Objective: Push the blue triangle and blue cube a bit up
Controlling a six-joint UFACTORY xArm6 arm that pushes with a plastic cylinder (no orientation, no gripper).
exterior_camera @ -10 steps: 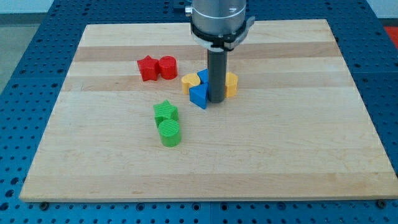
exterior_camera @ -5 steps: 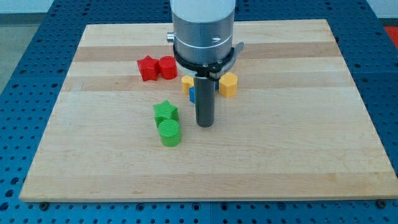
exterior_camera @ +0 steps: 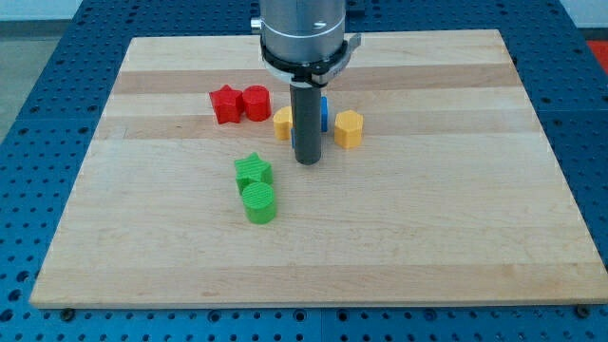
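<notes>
1. A pale wooden board (exterior_camera: 427,237) lies on a blue perforated bench (exterior_camera: 38,85) and fills most of the view.
2. Only parts of two blue blocks show, one at the right edge of the rod (exterior_camera: 306,123) and a lower sliver at its left edge, just above the board's middle; their shapes cannot be made out.
3. My tip (exterior_camera: 306,162) rests on the board just below that blue sliver; the arm carries no gripper, so there is no jaw state to tell.
4. A yellow block (exterior_camera: 283,123) sits just left of the rod and a yellow hexagonal block (exterior_camera: 349,128) just to its right.
5. A red star (exterior_camera: 226,104) and a red cylinder (exterior_camera: 256,102) touch each other, further left and slightly higher.
6. A green star (exterior_camera: 253,171) touches a green cylinder (exterior_camera: 258,202) below it, down-left of my tip.
</notes>
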